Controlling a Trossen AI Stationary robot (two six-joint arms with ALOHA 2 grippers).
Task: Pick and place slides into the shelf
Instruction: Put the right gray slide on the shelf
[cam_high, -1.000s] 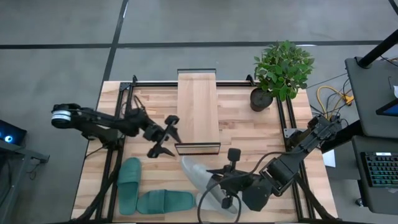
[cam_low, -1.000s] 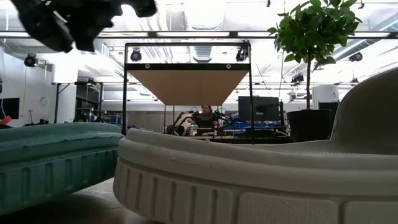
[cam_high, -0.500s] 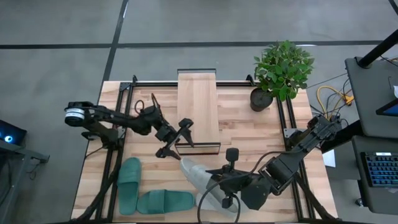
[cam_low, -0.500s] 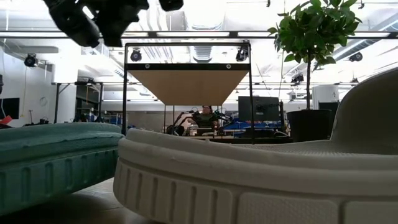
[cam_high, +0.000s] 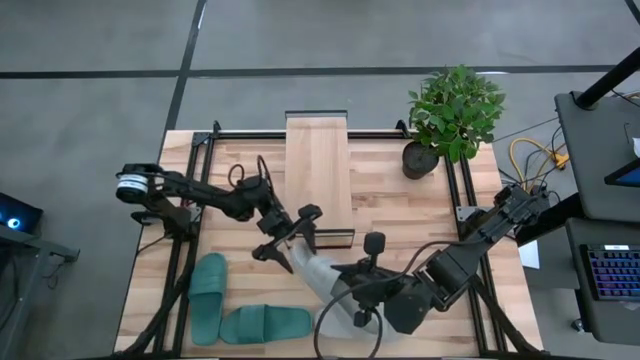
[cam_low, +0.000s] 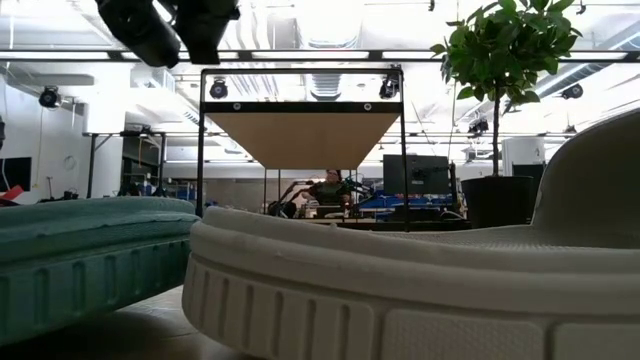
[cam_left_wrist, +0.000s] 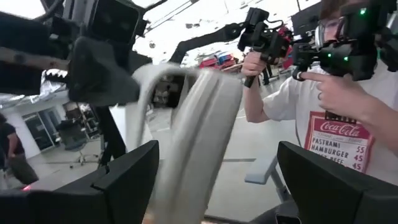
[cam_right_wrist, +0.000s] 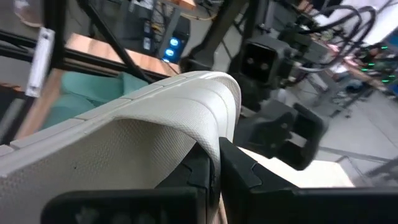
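Note:
A pale white slide (cam_high: 312, 272) is held by my right gripper (cam_high: 347, 292), which is shut on it in front of the shelf (cam_high: 318, 170). The shelf has a light wood plank top and a dark frame. My left gripper (cam_high: 288, 233) is open at the slide's far end. Its two fingers stand on either side of the slide (cam_left_wrist: 186, 130) and I see no touch. A second white slide (cam_low: 400, 290) rests sole-down on the table at the near edge. Two teal slides (cam_high: 208, 292) (cam_high: 265, 323) lie at the near left. My right gripper pinches the white slide's strap (cam_right_wrist: 217, 118) at its edge between the two fingers (cam_right_wrist: 239, 171). It comes from the table's right, slanting toward the left. The slide is tipped on its side and its far end points toward the shelf's near end. I cannot tell whether it is clear of the table.
A potted plant (cam_high: 452, 115) stands at the table's far right corner. Dark frame rails (cam_high: 185, 260) run along the table's left and right sides. A person in a white T-shirt (cam_left_wrist: 348, 124) holds two control arms beyond the table.
My left gripper has moved toward the table's right and near edges, from beside the shelf's left side to the white slide's far end. It has stayed open.

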